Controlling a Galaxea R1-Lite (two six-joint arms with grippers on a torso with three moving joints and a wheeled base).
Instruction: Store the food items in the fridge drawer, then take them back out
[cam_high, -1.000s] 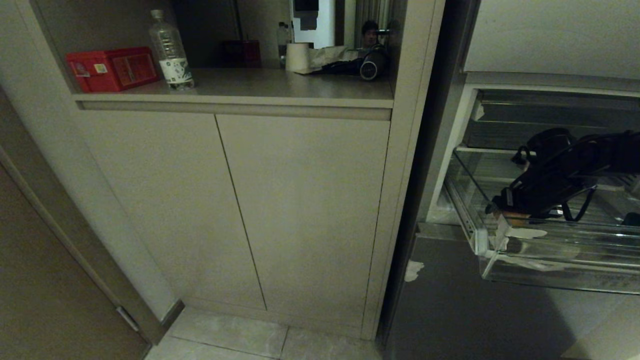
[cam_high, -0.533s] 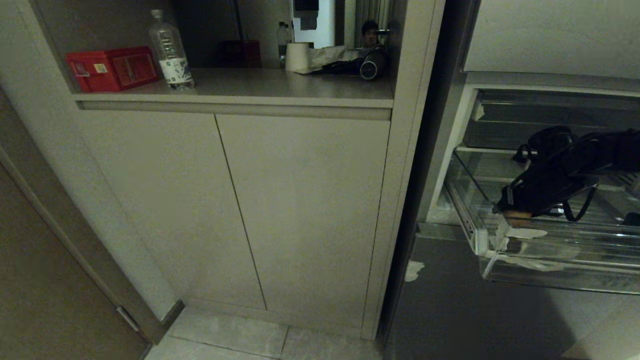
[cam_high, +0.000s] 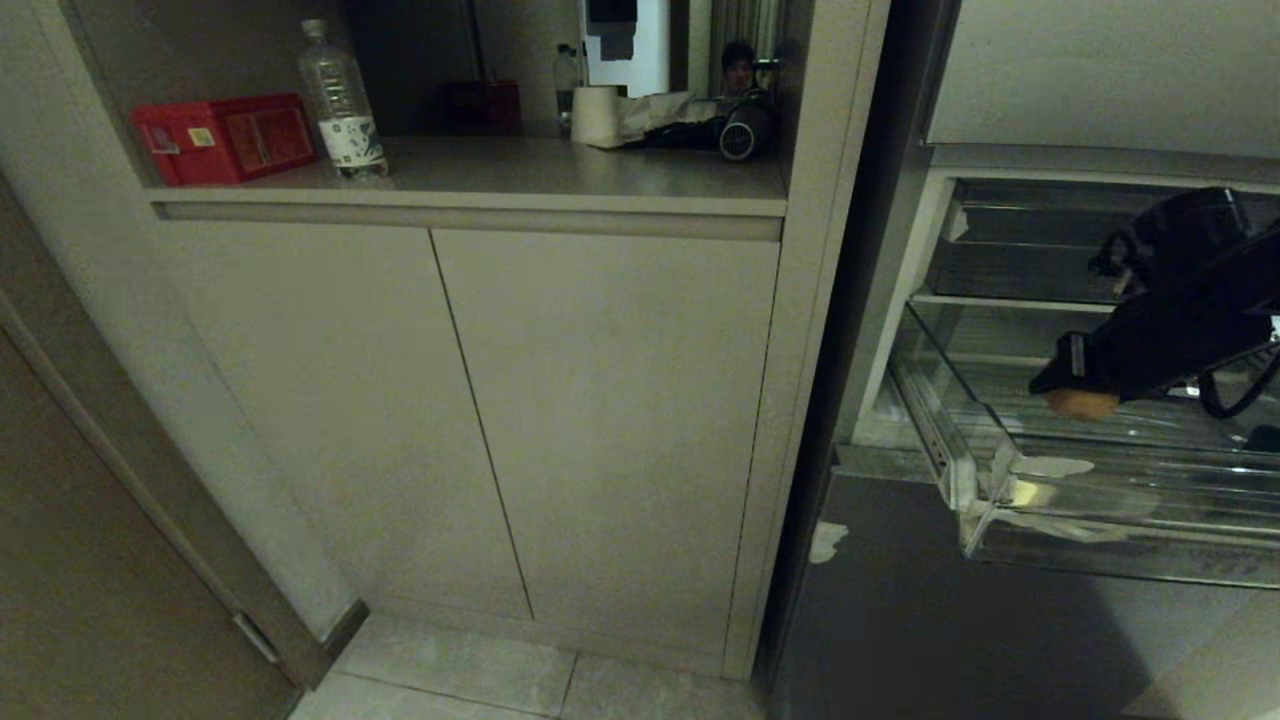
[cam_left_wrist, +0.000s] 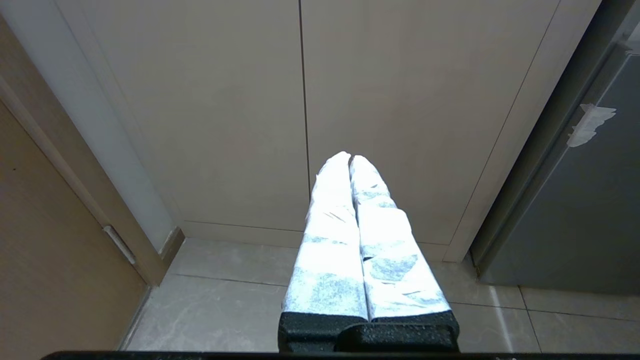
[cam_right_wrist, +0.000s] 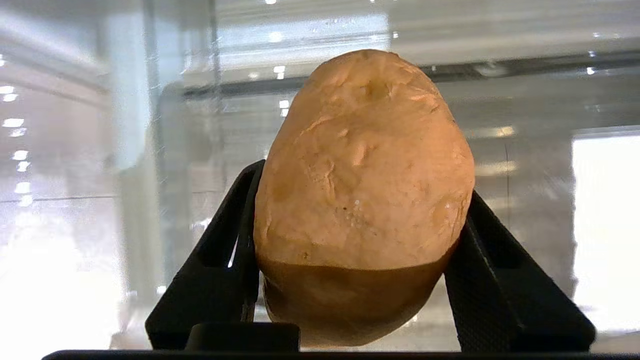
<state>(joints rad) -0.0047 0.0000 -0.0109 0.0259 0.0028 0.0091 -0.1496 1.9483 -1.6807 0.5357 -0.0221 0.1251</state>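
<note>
One potato (cam_right_wrist: 364, 185) clamped, right gripper (cam_right_wrist: 360, 250)

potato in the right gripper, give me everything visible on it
The potato is an egg-shaped, tan-orange lump with a matte, dimpled skin, a few shallow eyes and no visible damage. Its lower part is in shadow. The right gripper holds it between two black fingers pressing on opposite sides, long axis pointing out past the tips. In the head view it hangs above the open clear drawer, near its left front corner, touching nothing else.
</note>
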